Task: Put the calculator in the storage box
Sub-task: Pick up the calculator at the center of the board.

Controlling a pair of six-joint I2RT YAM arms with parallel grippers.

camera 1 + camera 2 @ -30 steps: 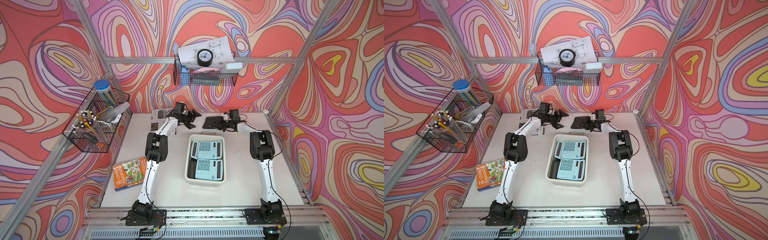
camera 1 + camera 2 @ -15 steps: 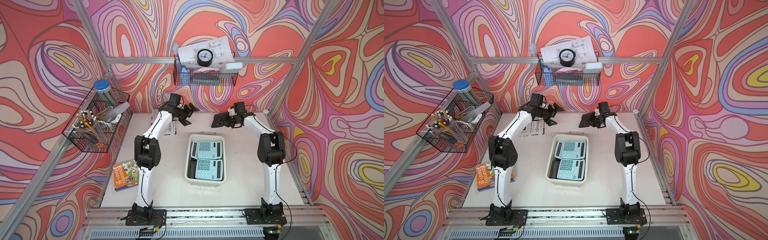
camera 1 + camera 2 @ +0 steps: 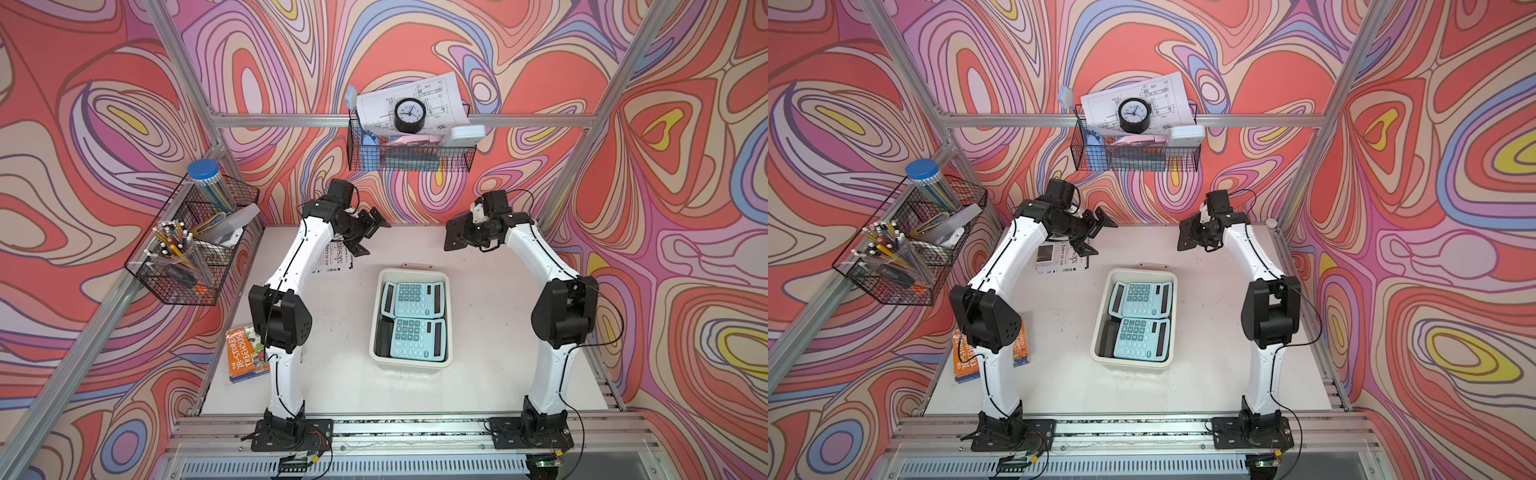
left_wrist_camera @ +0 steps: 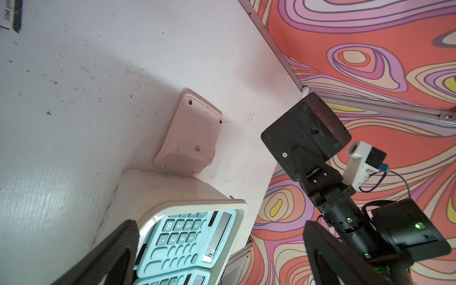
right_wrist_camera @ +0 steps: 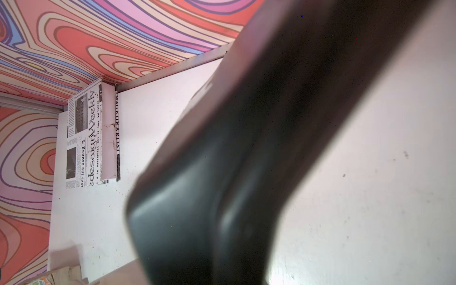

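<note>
Up in the air on the right: one black calculator (image 4: 306, 128), pinched at its edge by the right fingers (image 4: 309, 166), closed narrow on it, underside and small feet turned toward the left wrist camera. Hangs clear of the bench (image 3: 340, 374), past the far right corner of the storage box (image 3: 409, 363) in both top views, not over it. Across on the left, empty and spread wide: the left fingers (image 3: 378, 218), raised near the newsprint-covered book (image 3: 1059, 259) at the far left of the bench.

Now the count. One storage box, mid-bench, cream-white. Inside it, three in teal, one mostly hidden under the far one, and two keys up: far teal calculator (image 3: 413, 296) and near teal calculator (image 3: 419, 337), end to end (touching or just apart, cannot tell). Beside the near one, a dark strip (image 3: 382, 336) along the box wall, too hidden to name. Just behind the far wall of the box, face down on the bench: one pink calculator (image 4: 190, 134). Makes five calculators in sight: three boxed, one on the bench, one in the grip.

Round the edges, two black wire baskets: back wire basket (image 3: 409, 162) carrying one clock (image 3: 409, 115), left wire basket (image 3: 191, 253) crammed with pens (image 3: 174, 237). Two books as well, counting the orange book (image 3: 245, 353) at the near left of the bench.
</note>
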